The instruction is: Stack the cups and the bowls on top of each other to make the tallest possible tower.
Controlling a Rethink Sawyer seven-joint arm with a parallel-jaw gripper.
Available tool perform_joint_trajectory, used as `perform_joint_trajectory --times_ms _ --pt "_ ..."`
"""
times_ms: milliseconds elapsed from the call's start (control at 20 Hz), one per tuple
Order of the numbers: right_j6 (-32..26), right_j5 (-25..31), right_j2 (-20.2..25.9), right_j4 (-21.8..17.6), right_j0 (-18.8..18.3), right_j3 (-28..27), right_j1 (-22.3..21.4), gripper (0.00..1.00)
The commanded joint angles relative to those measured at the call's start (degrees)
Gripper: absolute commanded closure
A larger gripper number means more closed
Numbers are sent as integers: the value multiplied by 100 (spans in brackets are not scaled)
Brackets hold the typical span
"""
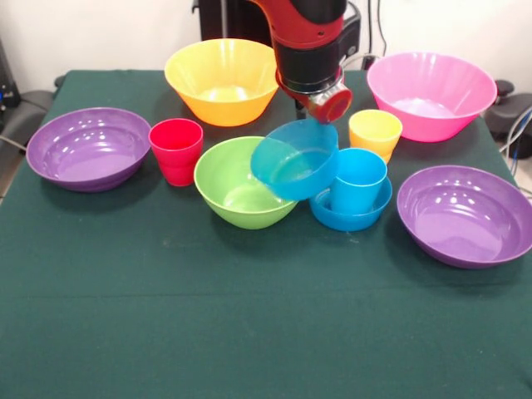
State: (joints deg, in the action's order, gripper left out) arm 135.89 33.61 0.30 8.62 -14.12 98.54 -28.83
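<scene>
My gripper [310,118] hangs over the middle of the table, shut on the far rim of a small blue bowl [295,160]. That bowl is held tilted in the air with its opening facing the camera, between the lime green bowl [237,187] and the blue cup [359,179]. The blue cup stands upright inside a second small blue bowl [349,216]. A red cup [175,150] stands left of the green bowl. Behind the blue cup is a yellow-orange cup [375,133]. My fingertips are hidden behind the held bowl.
A large orange-yellow bowl [220,79] sits at the back left and a large pink bowl [431,93] at the back right. Wide purple bowls rest at the left edge [89,148] and the right edge [465,214]. Green cloth [249,324] covers the table.
</scene>
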Motion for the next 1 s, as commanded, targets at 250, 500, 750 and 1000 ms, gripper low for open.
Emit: perform_joint_trajectory --times_ms 250,500,750,1000 --pt "-13 1038 339 -170 34 -554 28 0" --pt "20 1557 335 -142 19 -586 -154 0" --pt "69 1981 334 -111 8 -529 -309 0" --pt "87 2296 329 -122 -36 -727 -263 0"
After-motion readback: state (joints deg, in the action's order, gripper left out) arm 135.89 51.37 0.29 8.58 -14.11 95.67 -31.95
